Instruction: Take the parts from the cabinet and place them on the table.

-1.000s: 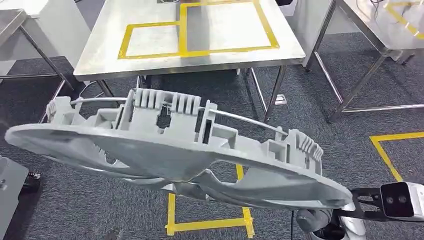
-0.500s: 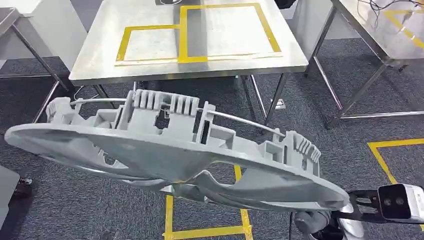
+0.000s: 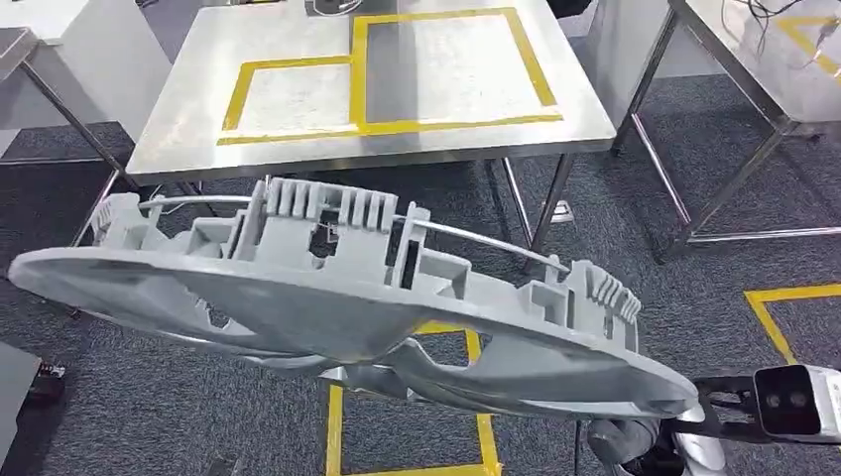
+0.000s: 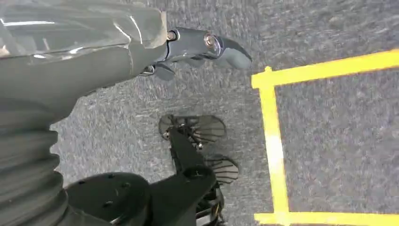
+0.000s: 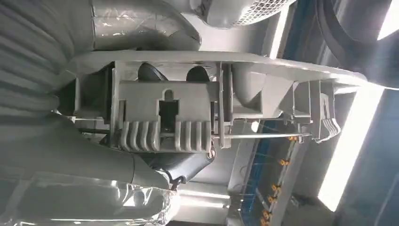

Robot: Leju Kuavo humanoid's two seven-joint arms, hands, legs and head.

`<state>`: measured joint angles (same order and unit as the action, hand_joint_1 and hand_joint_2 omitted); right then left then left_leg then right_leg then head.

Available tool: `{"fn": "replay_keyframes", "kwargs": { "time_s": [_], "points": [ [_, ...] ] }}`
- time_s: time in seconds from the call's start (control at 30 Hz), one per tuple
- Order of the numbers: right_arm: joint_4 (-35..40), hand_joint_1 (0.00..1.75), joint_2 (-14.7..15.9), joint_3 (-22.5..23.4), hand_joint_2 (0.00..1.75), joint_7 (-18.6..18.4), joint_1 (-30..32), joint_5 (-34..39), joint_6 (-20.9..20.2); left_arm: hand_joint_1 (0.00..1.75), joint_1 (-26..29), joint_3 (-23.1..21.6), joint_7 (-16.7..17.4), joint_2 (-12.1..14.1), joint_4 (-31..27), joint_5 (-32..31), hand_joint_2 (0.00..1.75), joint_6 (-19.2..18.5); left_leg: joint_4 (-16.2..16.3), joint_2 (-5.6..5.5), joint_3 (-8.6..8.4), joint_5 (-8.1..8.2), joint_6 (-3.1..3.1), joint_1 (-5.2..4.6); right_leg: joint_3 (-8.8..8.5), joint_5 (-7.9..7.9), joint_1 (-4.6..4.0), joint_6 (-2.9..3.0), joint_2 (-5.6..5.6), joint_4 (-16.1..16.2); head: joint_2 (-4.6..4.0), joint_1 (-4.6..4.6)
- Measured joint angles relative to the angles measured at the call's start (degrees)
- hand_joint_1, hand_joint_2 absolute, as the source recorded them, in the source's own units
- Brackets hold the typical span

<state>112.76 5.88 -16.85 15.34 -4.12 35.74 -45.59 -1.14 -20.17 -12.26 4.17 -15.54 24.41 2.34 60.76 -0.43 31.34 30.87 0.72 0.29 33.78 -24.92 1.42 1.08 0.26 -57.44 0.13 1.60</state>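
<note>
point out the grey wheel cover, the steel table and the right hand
grey wheel cover (image 3: 327, 307), head view, broad outer rim
steel table (image 3: 179, 129), head view, bare top left of the tape
right hand (image 5: 181, 165), right wrist view, dark thumb

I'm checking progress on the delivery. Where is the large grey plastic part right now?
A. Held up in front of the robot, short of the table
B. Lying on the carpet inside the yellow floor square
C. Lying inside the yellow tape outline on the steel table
A: the grey plastic part is carried above the carpet, the right hand gripping its clip section, while the steel table ahead carries just its tape outline.
</note>
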Motion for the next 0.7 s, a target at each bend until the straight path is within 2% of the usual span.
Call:
{"fn": "replay_keyframes", "kwargs": {
  "time_s": [0.07,0.1,0.13,0.17,0.2,0.23,0.27,0.3,0.33,0.4,0.43,0.47,0.5,0.6,0.63,0.67,0.7],
  "points": [
    [0.00,1.71,-0.02,-0.02,1.75,0.02,0.02,0.11,-0.13,0.00,0.14,0.04,-0.11,0.13,0.00,0.00,1.75,0.00,9.75,0.07,5.75,3.55,0.62,0.29,-0.55,-0.60,-0.14,0.50,0.01,-0.02,0.00,-0.07],
    [-0.02,1.71,0.00,0.00,1.75,0.02,0.09,0.13,-0.13,0.00,0.25,0.04,-0.13,0.11,0.00,0.00,1.75,0.00,13.88,0.08,8.64,4.44,0.74,0.38,-0.83,-0.89,-0.23,0.57,0.06,-0.03,0.00,-0.07],
    [-0.02,1.71,0.00,0.00,1.75,0.02,0.15,0.11,-0.15,0.00,0.31,0.04,-0.15,0.11,0.02,0.00,1.75,0.00,15.44,0.09,10.35,3.82,0.70,0.39,-1.21,-1.22,-0.27,0.52,0.19,-0.04,0.00,-0.07],
    [-0.02,1.71,0.00,-0.02,1.75,0.02,0.20,0.11,-0.15,0.00,0.35,0.04,-0.18,0.11,0.00,-0.02,1.75,-0.02,14.05,0.10,10.60,1.58,0.56,0.39,-1.78,-1.61,-0.35,0.49,0.31,-0.03,0.00,-0.07],
    [-0.02,1.71,0.00,-0.02,1.75,0.02,0.19,0.13,-0.15,0.00,0.35,0.04,-0.20,0.11,0.00,-0.09,1.75,-0.02,10.38,0.10,9.64,-1.60,0.33,0.37,-2.41,-2.03,-0.43,0.44,0.42,-0.01,0.00,-0.07],
    [0.00,1.71,0.00,-0.02,1.75,0.02,0.12,0.17,-0.15,0.00,0.34,0.04,-0.26,0.13,0.00,-0.15,1.75,-0.02,4.84,0.09,7.65,-5.41,-0.20,0.23,-3.23,-2.51,-0.61,0.37,0.45,0.03,0.00,-0.07],
    [0.00,1.71,-0.02,-0.02,1.75,0.02,0.02,0.17,-0.15,0.00,0.35,0.04,-0.28,0.20,0.02,-0.15,1.75,-0.02,-0.59,0.08,5.66,-8.64,-1.00,0.01,-3.95,-3.00,-0.71,0.30,0.46,0.12,0.00,-0.09],
    [-0.02,1.71,-0.02,0.00,1.75,0.02,-0.01,0.20,-0.07,0.00,0.42,0.07,-0.26,0.50,0.07,-0.17,1.75,-0.02,-2.05,0.13,4.64,-8.13,-1.78,-0.36,-3.89,-3.41,-0.77,0.06,0.50,0.19,0.00,-0.26],
    [0.00,1.71,0.02,-0.02,1.75,0.00,-0.05,0.24,-0.02,0.00,0.36,0.07,-0.33,0.42,0.07,-0.35,1.75,-0.09,-2.93,0.30,4.48,-7.75,-2.13,-0.63,-4.02,-3.56,-0.93,-0.24,0.61,0.17,0.00,-0.13],
    [0.00,1.71,0.00,-0.07,1.75,-0.02,-0.04,0.31,-0.02,0.00,0.38,0.11,-0.42,0.61,0.07,-0.35,1.75,-0.09,-2.82,0.33,4.62,-7.37,-2.59,-0.84,-4.07,-3.82,-0.71,-0.76,0.57,0.58,0.00,-0.13],
    [0.00,1.71,0.00,-0.07,1.75,-0.02,-0.10,0.33,-0.02,0.00,0.44,0.11,-0.42,0.63,0.07,-0.35,1.75,-0.09,-3.53,0.32,3.72,-7.38,-2.80,-0.82,-4.48,-3.88,-0.92,-1.00,0.55,1.09,0.00,-0.11],
    [0.18,1.71,0.09,-0.04,1.75,-0.02,-0.02,0.33,-0.02,0.00,0.65,0.11,-0.41,0.59,0.02,-0.35,1.75,-0.11,-5.18,0.36,2.37,-7.83,-2.80,-0.03,-4.56,-4.31,-0.93,-1.05,0.38,0.55,0.00,-0.18],
    [0.18,1.71,0.11,-0.09,1.75,-0.06,-0.23,0.35,-0.02,0.00,0.61,0.11,-0.46,0.55,0.02,-0.41,1.75,-0.20,-5.85,0.33,1.57,-7.79,-3.05,-0.08,-3.49,-5.09,-1.05,-0.97,0.34,-1.72,0.00,-0.35],
    [0.15,1.71,0.20,-0.09,1.75,0.00,-0.29,0.72,0.00,0.00,0.62,0.11,-0.46,0.41,0.02,-0.42,1.75,-0.33,-5.84,0.24,0.93,-6.98,-3.30,-0.14,5.09,-9.06,-0.87,-0.81,0.32,-15.18,0.00,-0.50],
    [0.15,1.71,0.28,-0.13,1.75,-0.02,-0.25,0.72,0.00,0.00,0.70,0.11,-0.46,0.42,0.02,-0.42,1.75,-0.33,-5.79,0.16,0.67,-6.61,-3.26,-0.13,7.56,-9.04,-0.86,-1.15,0.30,-17.92,0.00,-0.50],
    [0.13,1.71,0.37,-0.13,1.75,-0.04,-0.24,0.72,0.00,0.00,0.77,0.11,-0.46,0.39,0.02,-0.42,1.75,-0.33,-5.77,0.04,0.19,-6.22,-3.16,-0.13,8.16,-7.67,-0.76,-1.73,0.29,-17.19,0.00,-0.50],
    [0.13,1.71,0.46,-0.15,1.75,-0.07,-0.27,0.72,-0.02,0.00,0.84,0.11,-0.46,0.33,0.02,-0.42,1.75,-0.33,-5.75,-0.05,-0.51,-5.71,-3.00,-0.12,7.24,-5.05,-0.58,-2.49,0.26,-13.76,0.00,-0.53]
  ]
}}
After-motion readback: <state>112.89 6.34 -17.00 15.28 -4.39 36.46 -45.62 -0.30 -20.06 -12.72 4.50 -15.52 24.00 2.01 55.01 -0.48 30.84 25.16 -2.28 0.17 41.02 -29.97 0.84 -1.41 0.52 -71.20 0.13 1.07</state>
